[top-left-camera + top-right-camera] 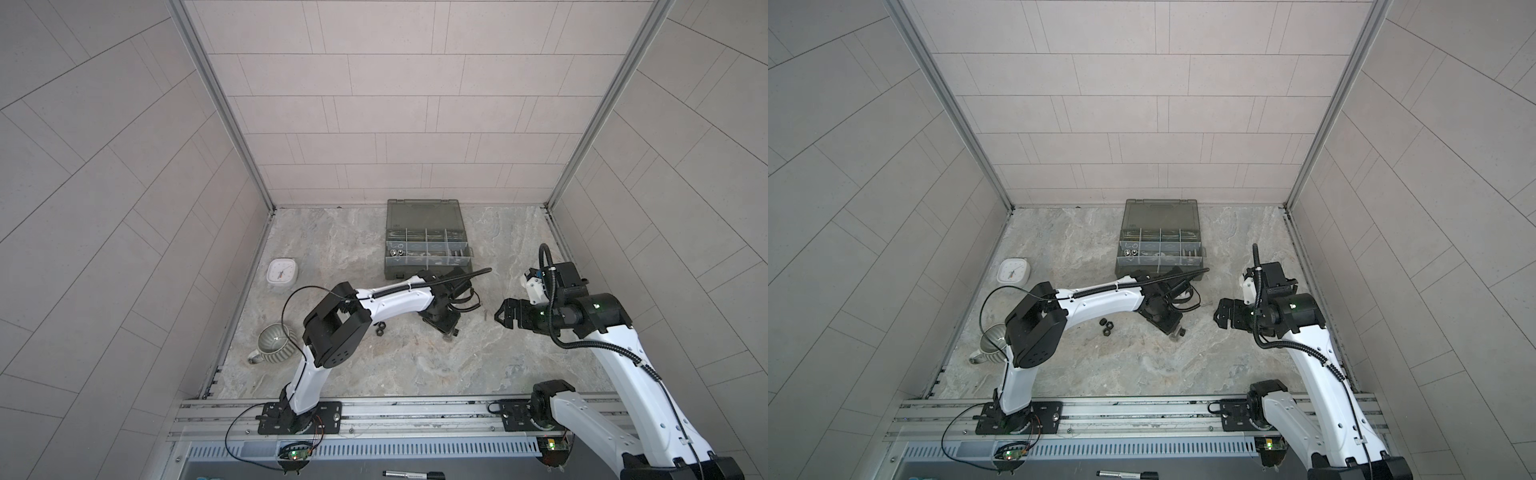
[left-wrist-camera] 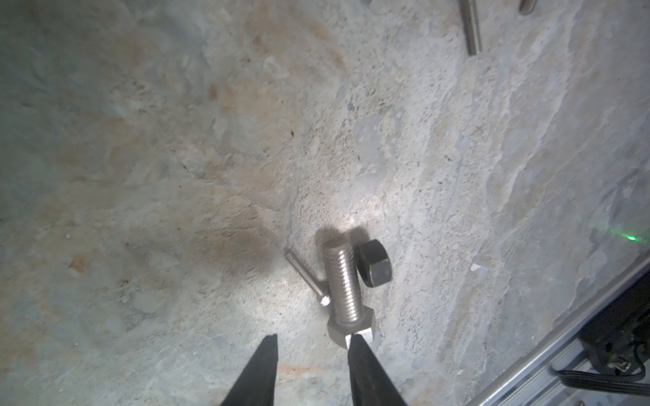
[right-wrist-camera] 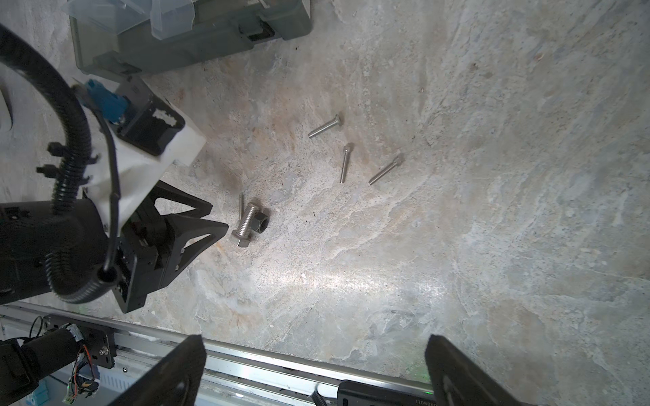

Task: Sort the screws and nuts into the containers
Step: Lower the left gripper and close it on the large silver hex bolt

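1. Target: thick bolt [image 2: 343,281], lying flat, straight ahead of left gripper [image 2: 313,342]; hex head nearest the tips, shank pointing away.
2. Left gripper: partly parted, empty. Bolt head off-centre, in line with one fingertip [image 2: 362,358], not btwn the two.
3. Crowding: black nut [image 2: 374,262] leaning on shank one side, thin screw [image 2: 306,276] touching the other.
4. Right gripper [image 3: 313,346]: spread wide, empty, well apart; L arm nearer.
5. Organizer case [image 1: 399,270] beyond L arm; three thin screws [image 3: 345,164] loose nearby.

Lab robot cell: tile-patterned walls [image 1: 415,104], aluminium frame rails [image 1: 395,411], stone-look tabletop [image 1: 395,365], rail-mounted arms [image 1: 307,374].
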Robot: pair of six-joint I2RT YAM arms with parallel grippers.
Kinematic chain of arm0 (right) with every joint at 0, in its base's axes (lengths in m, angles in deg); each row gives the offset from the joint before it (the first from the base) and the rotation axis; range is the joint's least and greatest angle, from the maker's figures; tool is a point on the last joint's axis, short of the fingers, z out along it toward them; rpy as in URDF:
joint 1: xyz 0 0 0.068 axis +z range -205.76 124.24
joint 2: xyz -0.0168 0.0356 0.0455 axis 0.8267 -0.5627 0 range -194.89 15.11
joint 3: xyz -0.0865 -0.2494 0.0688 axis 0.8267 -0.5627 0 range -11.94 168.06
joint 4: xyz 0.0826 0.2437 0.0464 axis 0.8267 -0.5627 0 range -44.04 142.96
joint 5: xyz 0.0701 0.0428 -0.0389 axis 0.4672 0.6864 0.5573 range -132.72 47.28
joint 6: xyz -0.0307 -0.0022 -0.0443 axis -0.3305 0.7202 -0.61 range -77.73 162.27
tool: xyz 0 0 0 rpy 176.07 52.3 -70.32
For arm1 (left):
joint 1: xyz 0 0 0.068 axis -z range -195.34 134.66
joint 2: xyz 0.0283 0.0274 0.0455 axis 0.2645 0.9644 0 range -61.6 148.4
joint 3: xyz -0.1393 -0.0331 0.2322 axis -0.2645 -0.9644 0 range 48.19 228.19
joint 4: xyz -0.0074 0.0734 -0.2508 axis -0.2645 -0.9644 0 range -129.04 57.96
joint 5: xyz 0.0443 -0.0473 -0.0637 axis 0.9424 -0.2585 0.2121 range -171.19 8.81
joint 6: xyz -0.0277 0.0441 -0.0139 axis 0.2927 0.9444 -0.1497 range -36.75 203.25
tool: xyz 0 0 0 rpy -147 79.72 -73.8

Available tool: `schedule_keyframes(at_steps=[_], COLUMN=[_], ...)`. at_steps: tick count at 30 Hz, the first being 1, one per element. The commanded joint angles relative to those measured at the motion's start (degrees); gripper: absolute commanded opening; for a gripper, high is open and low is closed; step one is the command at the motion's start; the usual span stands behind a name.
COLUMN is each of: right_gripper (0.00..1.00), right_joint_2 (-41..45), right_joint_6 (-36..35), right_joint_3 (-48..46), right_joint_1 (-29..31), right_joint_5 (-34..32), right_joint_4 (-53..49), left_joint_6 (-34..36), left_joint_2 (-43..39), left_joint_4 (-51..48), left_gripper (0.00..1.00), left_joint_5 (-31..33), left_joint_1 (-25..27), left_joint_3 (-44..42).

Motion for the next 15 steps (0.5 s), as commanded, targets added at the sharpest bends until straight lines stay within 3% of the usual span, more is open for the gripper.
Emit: schedule_keyframes(at_steps=[1, 15], right_gripper=[0.99, 0.99], right_joint_2=[0.71, 0.35], right_joint_6=[-0.34, -0.55], right_joint_3=[-0.08, 0.34], right_joint_1=[0.3, 0.29], right_joint_5=[-1.02, -1.83], right_joint_4=[-0.94, -1.41], left_joint_6=[1.07, 2.5], left_joint_2=[2.17, 6.98], left_joint_4=[-2.34, -4.74], left_gripper=[0.39, 0.39], left_joint_5=[0.32, -2.15], left_joint_1=[0.28, 0.65], left_joint_3=[2.68, 7.25])
